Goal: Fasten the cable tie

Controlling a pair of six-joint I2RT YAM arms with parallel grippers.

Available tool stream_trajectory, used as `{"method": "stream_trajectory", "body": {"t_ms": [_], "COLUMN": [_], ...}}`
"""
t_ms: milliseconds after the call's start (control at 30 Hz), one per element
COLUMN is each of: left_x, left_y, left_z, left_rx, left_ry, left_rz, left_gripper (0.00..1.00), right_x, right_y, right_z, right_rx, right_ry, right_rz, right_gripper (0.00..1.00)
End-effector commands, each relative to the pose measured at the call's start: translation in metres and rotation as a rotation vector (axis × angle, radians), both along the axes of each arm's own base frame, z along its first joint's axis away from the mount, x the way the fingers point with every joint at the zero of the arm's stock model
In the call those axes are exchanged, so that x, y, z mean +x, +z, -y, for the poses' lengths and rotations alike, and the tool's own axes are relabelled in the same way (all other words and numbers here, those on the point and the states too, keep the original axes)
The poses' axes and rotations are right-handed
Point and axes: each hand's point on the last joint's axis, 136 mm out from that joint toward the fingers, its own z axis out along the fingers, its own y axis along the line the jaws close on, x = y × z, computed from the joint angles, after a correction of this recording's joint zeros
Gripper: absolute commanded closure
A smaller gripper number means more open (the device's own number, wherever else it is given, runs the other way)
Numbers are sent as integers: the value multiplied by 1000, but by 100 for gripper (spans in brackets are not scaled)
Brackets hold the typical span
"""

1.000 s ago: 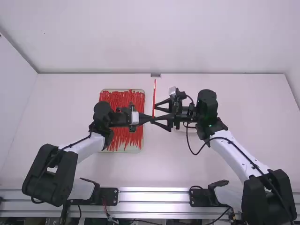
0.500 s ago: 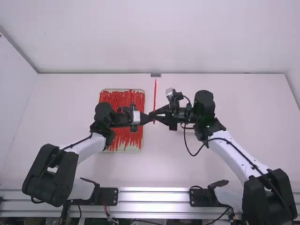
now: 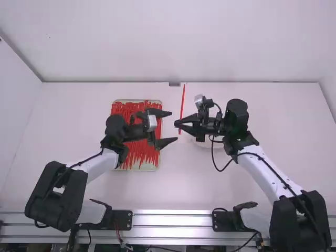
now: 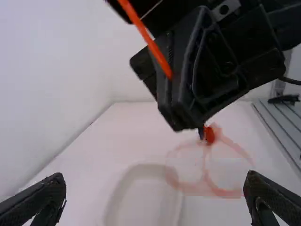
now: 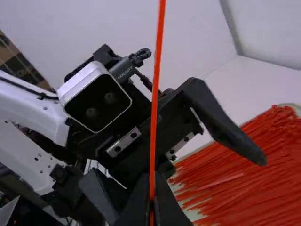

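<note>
A straight red cable tie (image 3: 181, 107) stands upright above the table with my right gripper (image 3: 179, 125) shut on its lower end. In the right wrist view the tie (image 5: 157, 94) rises from between my own fingers (image 5: 136, 207). My left gripper (image 3: 172, 126) is open, its two fingers spread to either side of the right gripper's tip without touching the tie. In the left wrist view the right gripper (image 4: 188, 117) looms close, with the tie (image 4: 146, 40) running across it and the tie's head (image 4: 209, 135) below.
A beige tray (image 3: 137, 168) heaped with loose red cable ties (image 3: 134, 113) lies under the left arm. A white dish (image 4: 141, 193) rests on the table under the right gripper.
The left gripper has opened and let go of the tie. The right gripper, open a second ago, has shut on it and carried it slightly to the right.
</note>
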Motion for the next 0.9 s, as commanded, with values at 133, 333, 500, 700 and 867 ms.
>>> {"method": "stream_trajectory", "body": {"t_ms": [133, 333, 500, 700, 867], "left_x": [31, 48, 43, 59, 60], "left_y": [12, 5, -4, -17, -20], "left_z": [3, 1, 0, -19, -20], "left_rx": [58, 181, 269, 291, 296], "left_ry": [65, 108, 81, 193, 206], "left_rz": [-73, -152, -131, -193, -203], "left_gripper": [1, 1, 1, 1, 1], "right_x": [43, 63, 84, 99, 115], "right_y": [2, -14, -45, -80, -119], "right_z": [44, 75, 106, 126, 128], "right_rx": [-31, -80, -199, -354, -459], "right_ry": [-221, -352, -539, -700, -776], "right_rz": [5, -21, -80, -124, -173], "right_gripper": [100, 100, 100, 100, 100]}}
